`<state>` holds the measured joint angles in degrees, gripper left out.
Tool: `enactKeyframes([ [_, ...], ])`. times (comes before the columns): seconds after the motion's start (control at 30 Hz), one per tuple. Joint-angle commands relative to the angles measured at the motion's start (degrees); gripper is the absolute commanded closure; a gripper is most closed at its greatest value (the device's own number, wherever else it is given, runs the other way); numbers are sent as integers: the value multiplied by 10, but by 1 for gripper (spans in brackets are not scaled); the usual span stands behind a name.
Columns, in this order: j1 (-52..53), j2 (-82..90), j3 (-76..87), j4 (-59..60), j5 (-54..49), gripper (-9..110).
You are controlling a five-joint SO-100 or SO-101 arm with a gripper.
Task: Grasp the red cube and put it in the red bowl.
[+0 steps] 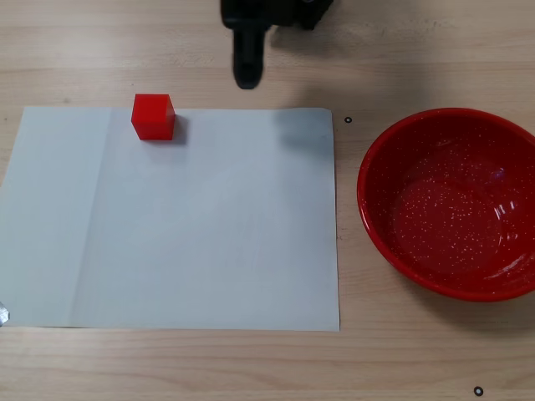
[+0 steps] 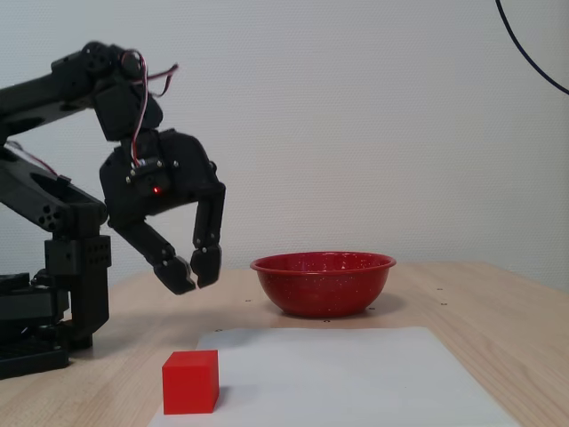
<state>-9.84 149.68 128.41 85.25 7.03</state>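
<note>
**A:** Where is your small, solid, matte red cube (image 1: 154,116) just now?

**B:** It sits on the white paper sheet (image 1: 209,225), near the sheet's far left corner in the top-down fixed view; in the side-on fixed view (image 2: 190,382) it stands flat on the sheet, well apart from the large, round, glossy red bowl (image 2: 324,283) with white speckles inside; the bowl rests on the bare wooden bench (image 1: 401,359), off the sheet's right edge, and holds nothing.

**A:** And the black two-finger gripper (image 2: 189,271)?

**B:** It hangs above the bench, clear of the cube and behind it; the fingers (image 2: 209,260) stand nearly together at the tips, with only a slim gap, and hold nothing; you would need to spread them before coming down.

**A:** How will the cube handle?

**B:** I judge it light and stiff; it should not crush or deform; its plain faces look matte rather than slick, so slipping seems a small risk. Take it across two opposite flat sides, about mid-height, fingers square to the faces; a corner-wise pinch could twist it out. The sheet beneath may let it slide if you nudge it first.
</note>
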Motion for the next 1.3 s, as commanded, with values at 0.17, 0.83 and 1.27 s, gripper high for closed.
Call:
enactKeyframes([
  [0.17,-74,-110,-150,42,70,101],
  [0.83,-236,-323,-345,108,262,91],
  [1.27,-304,-355,-320,67,279,56],
])
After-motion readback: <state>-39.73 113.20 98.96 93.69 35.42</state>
